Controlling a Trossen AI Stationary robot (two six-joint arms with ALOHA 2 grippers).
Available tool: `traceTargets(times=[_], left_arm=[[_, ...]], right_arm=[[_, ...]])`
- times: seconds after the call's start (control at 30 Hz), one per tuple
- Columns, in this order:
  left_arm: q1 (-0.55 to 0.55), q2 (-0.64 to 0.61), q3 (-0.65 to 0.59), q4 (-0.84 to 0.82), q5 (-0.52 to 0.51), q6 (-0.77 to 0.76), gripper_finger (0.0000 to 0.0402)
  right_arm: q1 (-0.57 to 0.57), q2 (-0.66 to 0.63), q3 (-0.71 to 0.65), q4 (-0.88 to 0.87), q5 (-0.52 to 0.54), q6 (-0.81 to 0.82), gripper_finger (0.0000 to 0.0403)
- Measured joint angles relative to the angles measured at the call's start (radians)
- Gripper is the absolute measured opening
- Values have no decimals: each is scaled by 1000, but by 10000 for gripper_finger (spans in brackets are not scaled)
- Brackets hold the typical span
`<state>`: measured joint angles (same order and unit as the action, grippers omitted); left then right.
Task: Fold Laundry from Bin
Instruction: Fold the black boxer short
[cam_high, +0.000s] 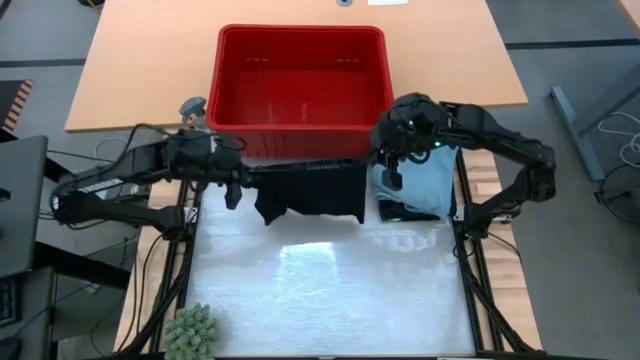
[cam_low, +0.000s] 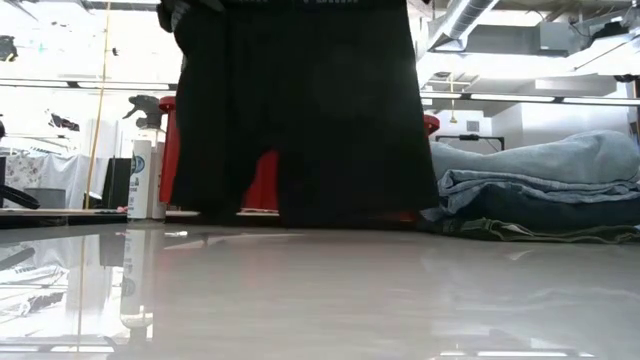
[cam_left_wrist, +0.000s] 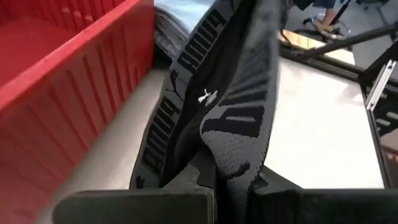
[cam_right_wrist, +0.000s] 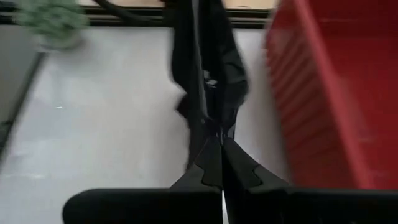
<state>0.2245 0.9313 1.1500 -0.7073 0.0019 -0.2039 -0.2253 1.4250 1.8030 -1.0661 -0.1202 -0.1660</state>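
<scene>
Overhead, a black garment (cam_high: 310, 190) hangs stretched between the 2 grippers just in front of the red bin (cam_high: 300, 90), its waistband pulled taut and its body drooping toward the white table surface (cam_high: 330, 290). The left gripper (cam_high: 240, 178) is clamped tight on one end of the waistband, and the right gripper (cam_high: 372, 160) is pinched closed on the other end. Beside the right gripper, a stack of folded light blue and dark clothes (cam_high: 418, 190) rests on the table. From table height, the garment curtains most of the bin, with a spray bottle (cam_low: 143, 170) standing to one side. A green potted plant (cam_high: 192, 332) sits at the table's near left corner.
</scene>
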Motion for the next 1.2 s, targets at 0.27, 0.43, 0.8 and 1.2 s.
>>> traceTargets(times=[0.27,0.43,0.8,1.2], left_arm=[[0,90,191,-123,-9,26,0],[0,141,237,-215,-2,28,0],[0,233,243,-504,5,161,0],[0,317,243,-590,-17,90,0]], right_arm=[[0,0,25,-16,136,-24,18],[-7,0,25,-48,239,-49,18],[-32,1,25,-114,251,-88,18],[-36,3,25,-149,249,-123,18]])
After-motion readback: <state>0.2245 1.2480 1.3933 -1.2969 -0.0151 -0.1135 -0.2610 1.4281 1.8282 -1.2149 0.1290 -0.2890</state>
